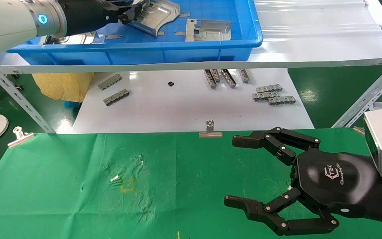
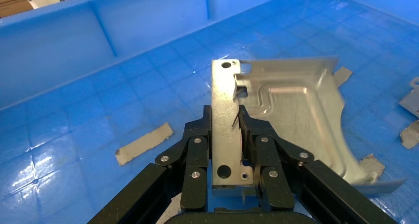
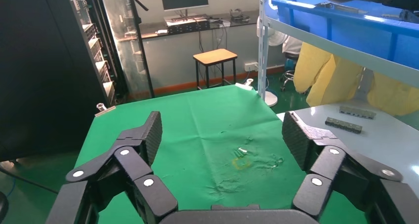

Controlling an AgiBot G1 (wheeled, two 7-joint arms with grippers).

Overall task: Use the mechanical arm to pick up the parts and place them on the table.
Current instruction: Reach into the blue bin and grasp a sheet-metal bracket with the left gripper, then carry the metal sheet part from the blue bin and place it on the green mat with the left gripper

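My left gripper reaches into the blue tray on the shelf. It is shut on the bent edge tab of a silver plate, which is tilted above the tray floor. In the left wrist view the fingers clamp the tab on both sides, and the plate extends beyond them. A second plate lies flat in the tray to the right. A third shows partly under the left arm. My right gripper is open and empty over the green table, also seen from its wrist.
Grey tape-like slips lie on the tray floor. Below the shelf, a white board carries grey toothed strips. Binder clips hold the cloth's far edge. Slanted shelf struts stand at both sides.
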